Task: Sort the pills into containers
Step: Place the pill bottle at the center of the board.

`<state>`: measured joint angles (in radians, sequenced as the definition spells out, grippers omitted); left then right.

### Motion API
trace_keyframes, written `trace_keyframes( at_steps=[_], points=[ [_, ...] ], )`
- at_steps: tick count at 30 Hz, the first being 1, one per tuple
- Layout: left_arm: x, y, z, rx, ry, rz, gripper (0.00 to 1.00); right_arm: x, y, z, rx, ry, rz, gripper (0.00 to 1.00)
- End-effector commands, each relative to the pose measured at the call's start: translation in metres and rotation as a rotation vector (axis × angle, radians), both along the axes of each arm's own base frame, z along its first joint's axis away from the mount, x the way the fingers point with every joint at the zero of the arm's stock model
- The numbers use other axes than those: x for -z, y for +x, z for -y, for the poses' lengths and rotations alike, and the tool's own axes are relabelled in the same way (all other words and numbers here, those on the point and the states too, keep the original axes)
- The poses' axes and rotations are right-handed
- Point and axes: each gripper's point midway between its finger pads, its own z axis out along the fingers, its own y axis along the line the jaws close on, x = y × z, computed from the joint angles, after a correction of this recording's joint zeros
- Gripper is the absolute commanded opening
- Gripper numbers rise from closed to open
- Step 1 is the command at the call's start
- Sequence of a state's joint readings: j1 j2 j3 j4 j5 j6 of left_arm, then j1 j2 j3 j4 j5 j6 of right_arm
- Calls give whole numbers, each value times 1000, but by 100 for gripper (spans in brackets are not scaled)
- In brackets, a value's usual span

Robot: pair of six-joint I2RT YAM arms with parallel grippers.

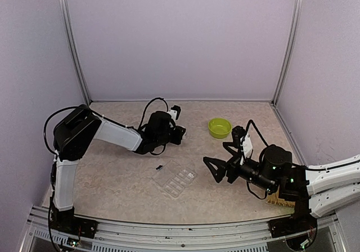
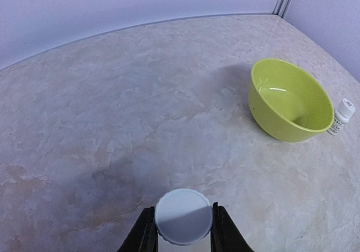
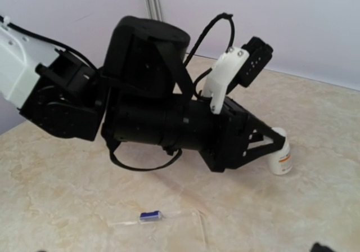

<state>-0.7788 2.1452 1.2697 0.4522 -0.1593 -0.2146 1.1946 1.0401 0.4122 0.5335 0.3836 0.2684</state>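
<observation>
The clear flat pill box point(image 1: 175, 179) lies on the table between the arms, its compartments in a row. Its far edge shows in the right wrist view point(image 3: 185, 215), with a small blue piece point(image 3: 151, 216) at its middle. I cannot make out any loose pills. My left gripper point(image 1: 181, 133) is shut on a small white bottle point(image 2: 184, 216) that stands upright on the table behind the box. The right wrist view shows this bottle point(image 3: 279, 156) between the black fingers. My right gripper point(image 1: 215, 152) is open and empty, just right of the box.
A lime-green bowl point(image 1: 219, 127) stands at the back right and also shows in the left wrist view point(image 2: 289, 100). A second small white bottle point(image 2: 341, 116) stands beside it. A tan block point(image 1: 279, 198) lies under my right arm. Walls close the table's back and sides.
</observation>
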Motion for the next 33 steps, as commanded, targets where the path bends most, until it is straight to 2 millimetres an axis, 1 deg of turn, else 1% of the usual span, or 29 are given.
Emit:
trace_keyframes(
  at_steps=[1,7,10,15,19,22,25,28,33],
  points=[
    [3,8,-1,-21,32,7,15,5,6,5,34,4,-11,100],
    [9,7,0,-15,41,-5,16,4,6,7,40,9,-14,100],
    [9,6,1,-9,39,-9,18,5,6,9,42,13,-18,100],
    [9,6,1,-6,35,-13,26,4,6,12,48,23,-22,100],
    [5,4,2,1,22,-15,41,4,7,16,61,31,-26,100],
    [-7,2,4,12,0,-8,52,3,11,22,87,35,-33,100],
    [-20,0,4,23,-21,6,59,8,19,30,142,24,-52,100],
    [-38,-4,4,34,-49,24,68,13,31,45,228,22,-90,100],
    [-73,-18,0,59,-124,50,83,21,55,79,363,36,-136,100]
  ],
)
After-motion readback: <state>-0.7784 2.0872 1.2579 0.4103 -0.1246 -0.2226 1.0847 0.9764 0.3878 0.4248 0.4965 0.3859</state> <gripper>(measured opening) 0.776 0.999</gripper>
